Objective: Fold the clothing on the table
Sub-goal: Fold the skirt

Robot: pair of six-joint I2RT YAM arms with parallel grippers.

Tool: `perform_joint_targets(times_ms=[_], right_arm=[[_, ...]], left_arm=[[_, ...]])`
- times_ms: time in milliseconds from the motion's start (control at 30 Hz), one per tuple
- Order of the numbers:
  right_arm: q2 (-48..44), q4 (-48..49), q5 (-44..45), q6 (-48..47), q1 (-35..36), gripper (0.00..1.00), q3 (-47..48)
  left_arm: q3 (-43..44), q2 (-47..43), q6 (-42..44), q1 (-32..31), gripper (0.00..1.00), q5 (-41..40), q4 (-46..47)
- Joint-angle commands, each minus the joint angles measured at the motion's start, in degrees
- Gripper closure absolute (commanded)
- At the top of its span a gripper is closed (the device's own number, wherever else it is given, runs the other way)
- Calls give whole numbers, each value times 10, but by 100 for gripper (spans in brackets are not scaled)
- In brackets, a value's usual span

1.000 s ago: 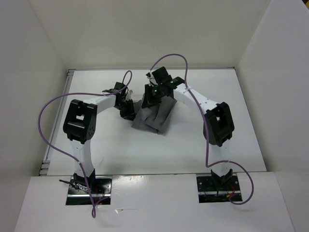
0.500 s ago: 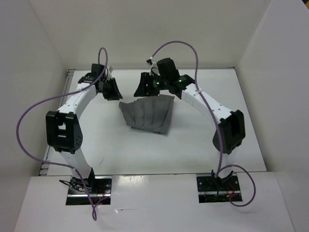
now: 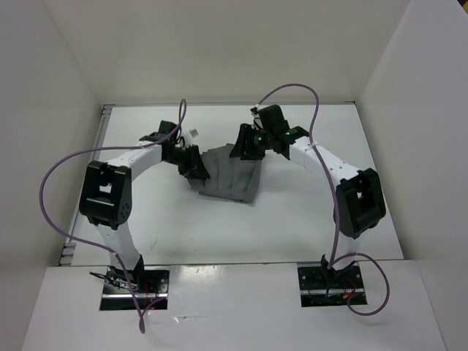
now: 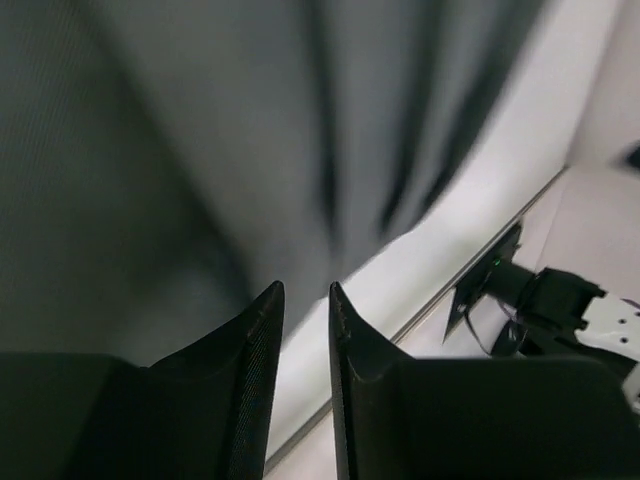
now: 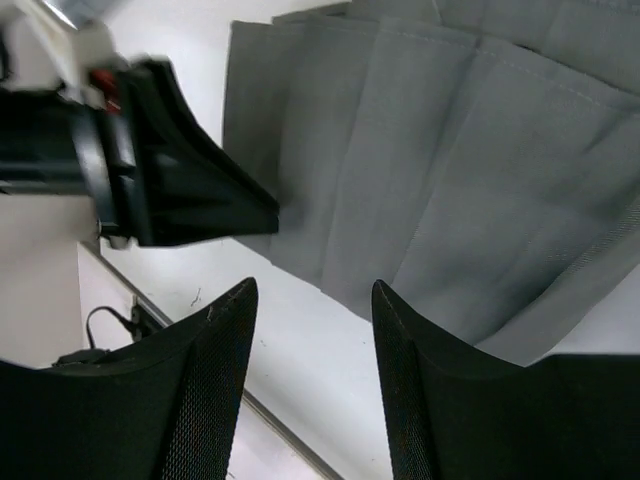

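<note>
From above, I see the grey pleated skirt [image 3: 228, 177] lying in a rumpled fan near the middle of the white table [image 3: 292, 227], a bit toward the back. My left gripper [image 3: 197, 168] is low at the skirt's left edge. From up here I cannot tell if it touches the cloth. My right gripper [image 3: 245, 146] is at the skirt's far right corner. Purple cables [image 3: 55, 190] loop off both arms. White walls [image 3: 44, 110] stand on three sides of the table.

From the left wrist, the two black fingers [image 4: 250, 350] sit close together with a thin gap, and nothing is caught in it. The skirt is a big blurry grey shape filling most of this view. Past its edge is white table, and on the right is a black piece of the rig [image 4: 530, 295]. I cannot tell which piece it is.

From the right wrist, the fingers [image 5: 215, 380] are spread wide with nothing between them. Under them I see the skirt's neat pleats and some bare table. The black left gripper pokes in from the left, with its tip right at the skirt's side edge.
</note>
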Motion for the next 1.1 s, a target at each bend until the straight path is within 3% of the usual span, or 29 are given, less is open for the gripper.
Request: perform_joint_targets(times_ms=[0,233,500,600,700,800,1067], right_arm=[[23,20,5,14,-7,45,-7],[103,32,37,26,-34,45,-5],[223,-7,54,32,-53,50,73],[168,-5,59,26,-59,50,71],[25,-10,84,18,-59,44,48],[-55,-27,123,24,-59,40,19],[-292,-60,211,139,-59,37,-209]], left_arm=[[-50,17,16,-2,68,17,11],[-119,53,16,-21,68,-22,29],[-67,80,2,-31,67,-60,19],[-32,12,14,-26,58,-48,5],[-18,-82,24,-6,44,2,23],[-24,-123,24,1,39,8,28],[-221,-241,-48,1,36,9,99]])
